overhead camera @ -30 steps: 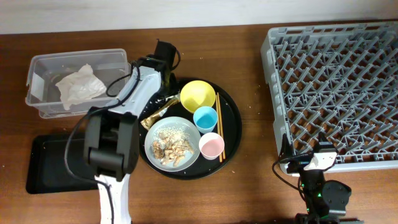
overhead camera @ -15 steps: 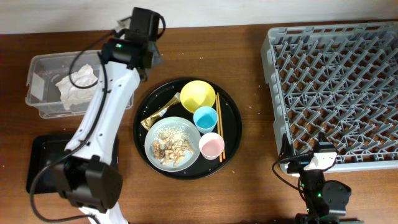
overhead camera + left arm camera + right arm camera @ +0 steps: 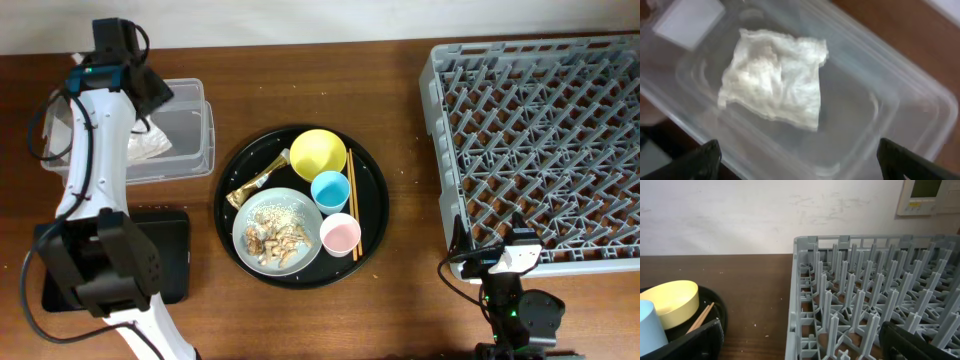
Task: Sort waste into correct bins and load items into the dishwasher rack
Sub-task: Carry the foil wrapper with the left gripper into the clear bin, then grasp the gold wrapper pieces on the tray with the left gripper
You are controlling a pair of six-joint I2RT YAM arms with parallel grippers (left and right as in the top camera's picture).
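My left gripper (image 3: 150, 90) hangs open and empty over the clear box (image 3: 195, 135); its finger tips frame the left wrist view (image 3: 800, 162). A crumpled white wrapper (image 3: 775, 82) lies inside the box (image 3: 880, 100), partly hidden by my arm from overhead (image 3: 150, 147). A gold wrapper (image 3: 255, 182) lies on the round black tray beside the grey plate (image 3: 243, 222) of food scraps (image 3: 275, 238). The yellow bowl (image 3: 318, 153), blue cup (image 3: 329, 190), pink cup (image 3: 340, 235) and chopsticks (image 3: 353, 215) are there too. My right gripper (image 3: 510, 252) is open at the rack's (image 3: 540, 130) front left corner.
The flat black tray (image 3: 170, 255) lies at the front left, partly under my left arm. The round black tray (image 3: 375, 190) sits mid-table. The right wrist view shows the rack (image 3: 865, 280), the yellow bowl (image 3: 670, 302), the blue cup (image 3: 650, 327) and the chopsticks (image 3: 700, 317).
My left arm has swung left from the round tray's rim by the gold wrapper to above the clear box. The gold wrapper stayed on the tray. The right arm has not moved.
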